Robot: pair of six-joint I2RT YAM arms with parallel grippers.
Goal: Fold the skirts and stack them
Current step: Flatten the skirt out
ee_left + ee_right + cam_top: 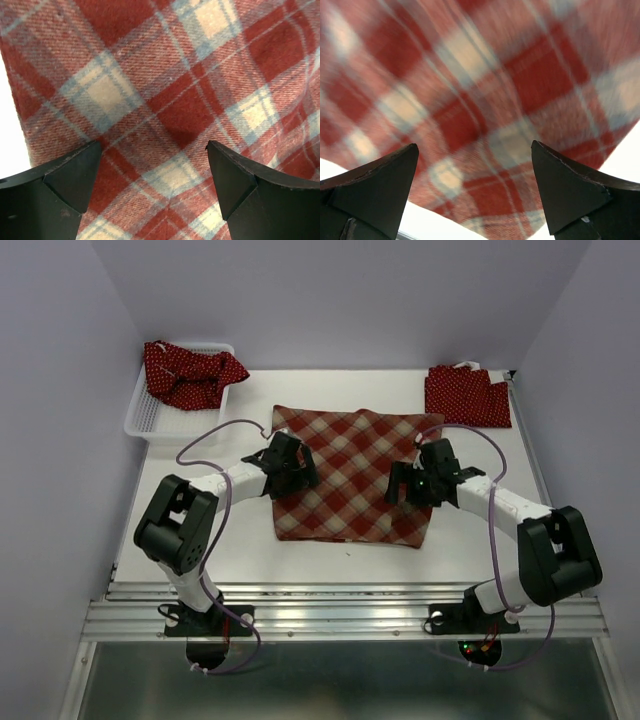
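The red-and-tan plaid skirt (350, 472) lies spread flat in the middle of the table. My left gripper (296, 468) hovers over its left side, open, with only plaid cloth (160, 100) showing between the fingers. My right gripper (408, 483) hangs over the skirt's right side, also open, above the plaid (470, 100) near its edge. One dark red polka-dot skirt (192, 371) is bunched up in the white basket (150, 420) at the back left. Another polka-dot skirt (466, 395) lies folded at the back right.
The white mesh basket stands against the left wall. White walls close the table on the left, right and back. An aluminium rail (340, 615) runs along the near edge where both arm bases are bolted.
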